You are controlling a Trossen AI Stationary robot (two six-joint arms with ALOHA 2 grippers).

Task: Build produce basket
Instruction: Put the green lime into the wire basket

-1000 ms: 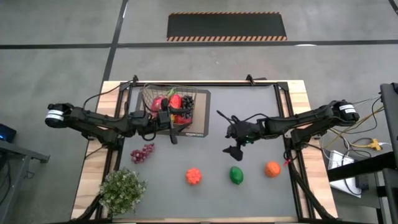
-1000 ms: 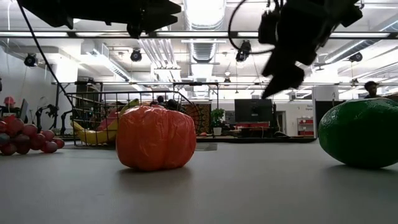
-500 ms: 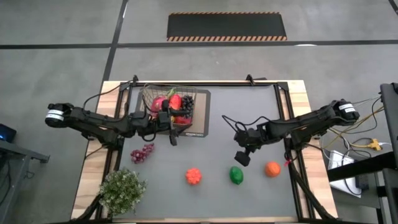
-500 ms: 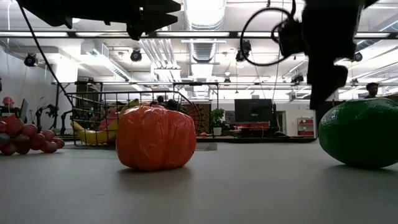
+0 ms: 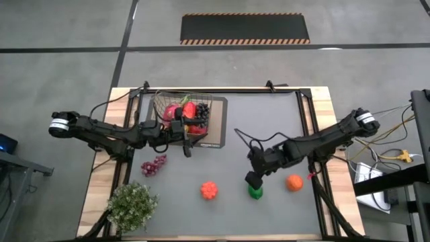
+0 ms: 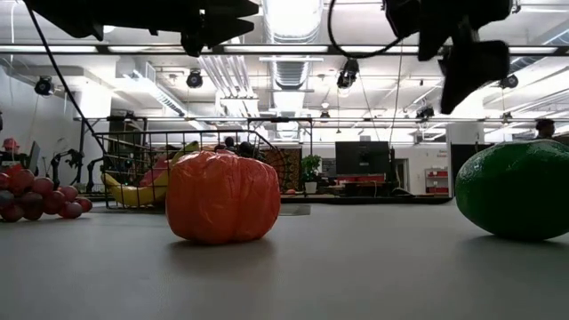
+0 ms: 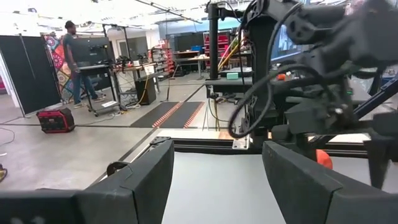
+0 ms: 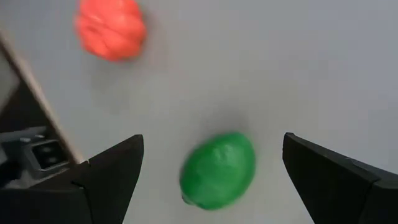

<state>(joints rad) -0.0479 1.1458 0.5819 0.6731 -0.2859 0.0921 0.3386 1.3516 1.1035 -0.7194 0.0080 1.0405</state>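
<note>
The right gripper [image 8: 208,180] hangs just above the green fruit [image 8: 219,170] near the table's front edge, fingers [image 8: 106,177] spread wide to either side of it, touching nothing and holding nothing. An orange fruit [image 5: 293,182] lies just beside it, a red-orange one [image 5: 209,190] and purple grapes [image 5: 153,165] farther along the table [image 5: 269,128]. Beyond, the left gripper [image 7: 214,180] waits empty beside the basket [image 5: 183,115] of produce, fingers apart.

Right gripper spread wide
</note>
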